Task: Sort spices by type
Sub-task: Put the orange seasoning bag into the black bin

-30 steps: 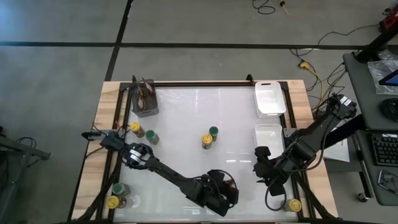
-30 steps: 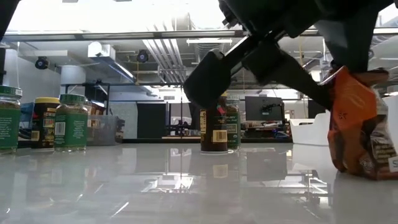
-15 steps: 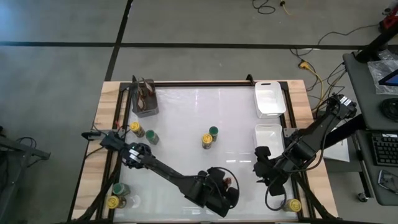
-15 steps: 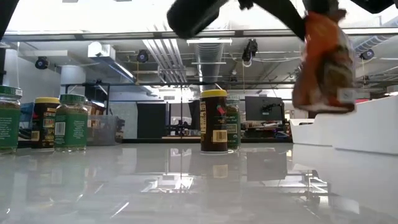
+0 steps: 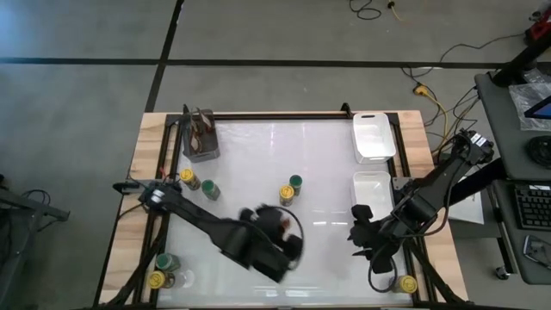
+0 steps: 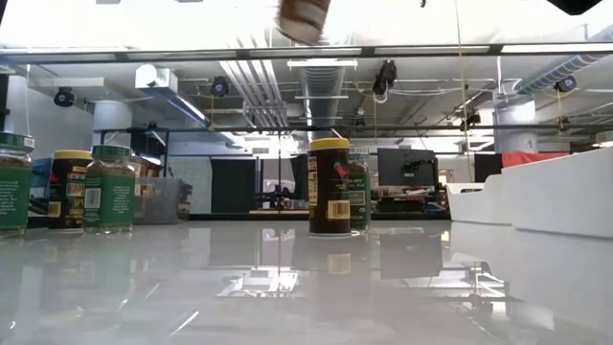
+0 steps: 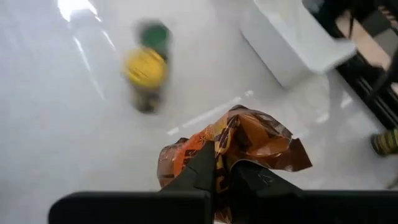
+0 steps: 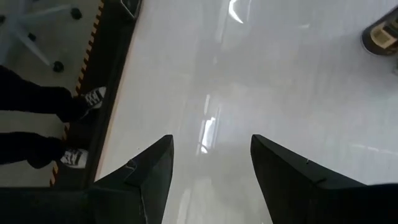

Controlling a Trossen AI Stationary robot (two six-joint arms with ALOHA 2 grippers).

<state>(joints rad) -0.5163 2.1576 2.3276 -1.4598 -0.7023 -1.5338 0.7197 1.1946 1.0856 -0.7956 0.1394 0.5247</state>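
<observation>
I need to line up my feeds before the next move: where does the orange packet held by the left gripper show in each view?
High view: orange packet is barely visible under the left gripper, mid-table.
Low view: only its blurred bottom at the top edge.
Left wrist view: centre-bottom, pinched between the fingers.
Right wrist view: not in it.
Shared landmark: the yellow-lidded jar beside a green-lidded one.
</observation>
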